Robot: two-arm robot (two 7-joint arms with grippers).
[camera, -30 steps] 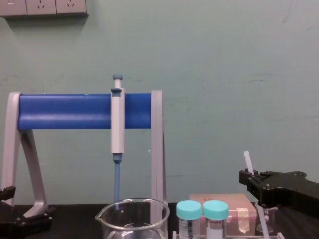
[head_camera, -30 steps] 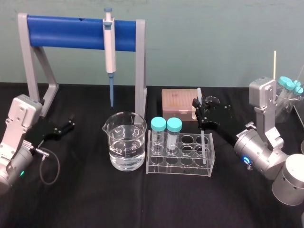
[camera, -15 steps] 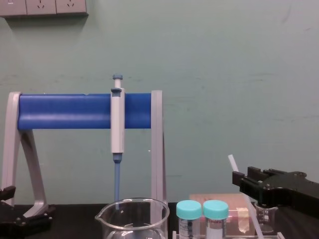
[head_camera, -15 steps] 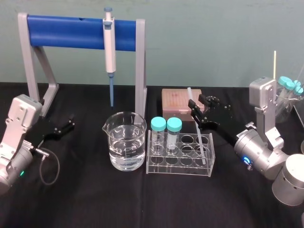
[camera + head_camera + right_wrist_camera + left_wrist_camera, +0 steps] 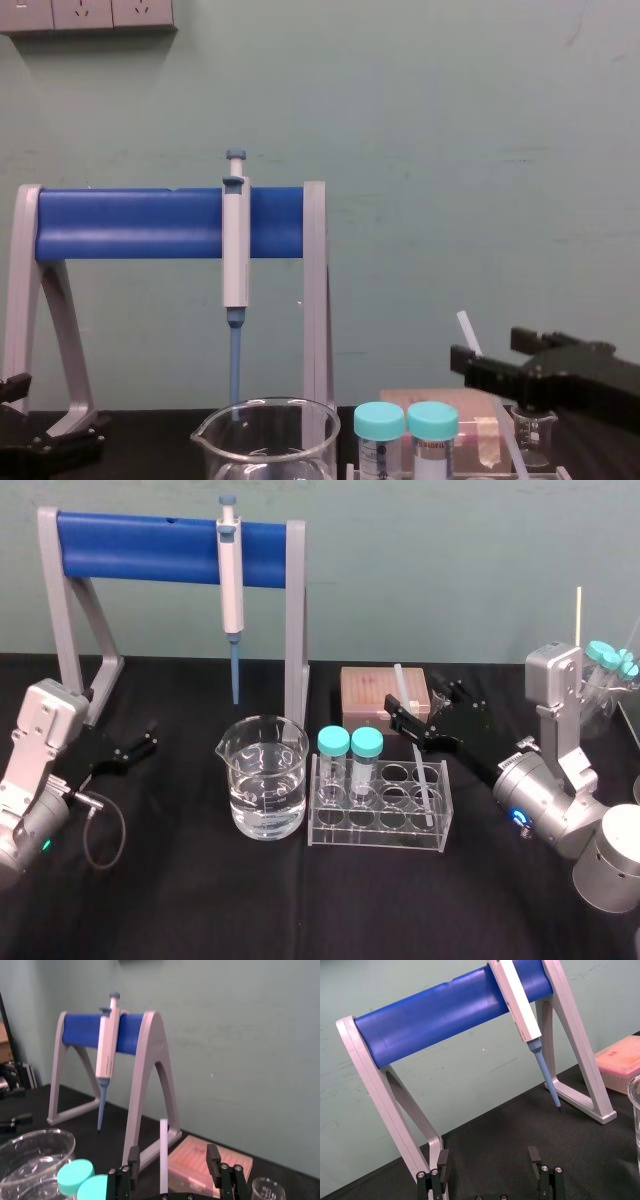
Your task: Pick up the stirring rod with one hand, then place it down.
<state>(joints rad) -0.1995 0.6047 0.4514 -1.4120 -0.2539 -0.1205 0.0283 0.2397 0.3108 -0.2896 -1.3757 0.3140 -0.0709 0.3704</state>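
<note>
- Leaning in a hole at the right end of the clear rack, the stirring rod is shown with its foot in the rack. Its top is tilted toward the robot's left and is seen against the pink tip box behind.
- The right gripper is set around the rod's upper part with the jaws wide. In the right wrist view the rod is seen between the two fingers with a gap on each side, so it is judged to be borne by the rack alone.
- The step in hand is judged to be either closure on the rod or withdrawal from it; which of the two cannot be settled from this moment.
- For closure, the rod should be centred between the fingers before they are brought together. The lift should be taken along the rod's own lean, so that it is not levered against the hole's rim.
- For withdrawal, the gripper should be drawn clear without a finger being brushed against the rod, since so thin a rod is expected to tip easily.
- The teal-capped tubes at the rack's left end and the water beaker just beside the rack are to be kept out of the sweep.
- The left gripper is parked at the table's left with its fingers apart, near the pipette stand.
</note>
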